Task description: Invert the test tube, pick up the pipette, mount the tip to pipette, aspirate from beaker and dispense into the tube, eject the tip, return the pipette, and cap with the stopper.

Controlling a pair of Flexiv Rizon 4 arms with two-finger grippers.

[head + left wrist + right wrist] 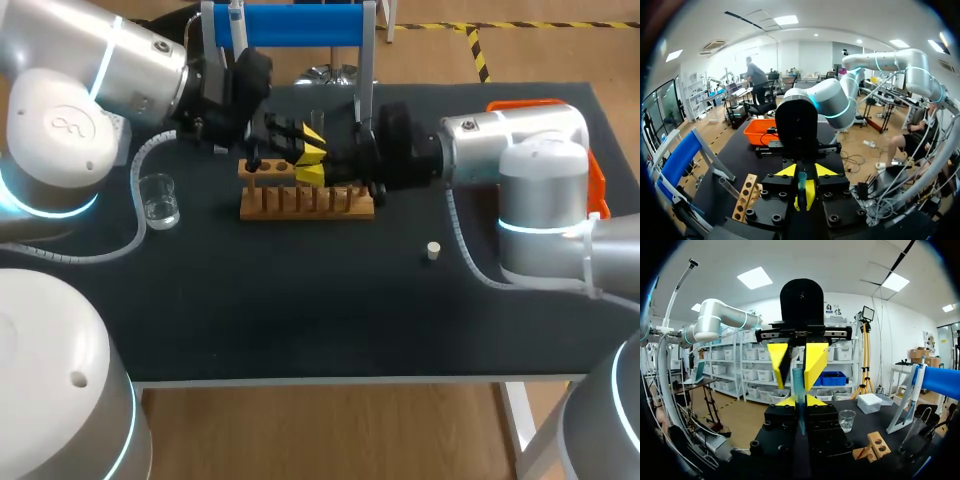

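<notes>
Both grippers meet tip to tip above the wooden tube rack [305, 203]. A clear test tube [798, 382] stands upright between them. My right gripper [801, 401] is shut on the tube's lower part. In the right wrist view my left gripper [796, 360] faces it, its yellow fingers [815, 360] spread on either side of the tube with a gap. In the left wrist view the tube [801, 181] rises just ahead of my left gripper [804, 196]. A beaker [158, 200] of clear liquid stands left of the rack. The small white stopper [432, 250] lies on the mat at right.
A blue-topped pipette stand [290, 25] rises behind the rack at the table's far edge. An orange bin [592, 175] sits at the far right behind my right arm. The black mat [300, 300] in front of the rack is bare.
</notes>
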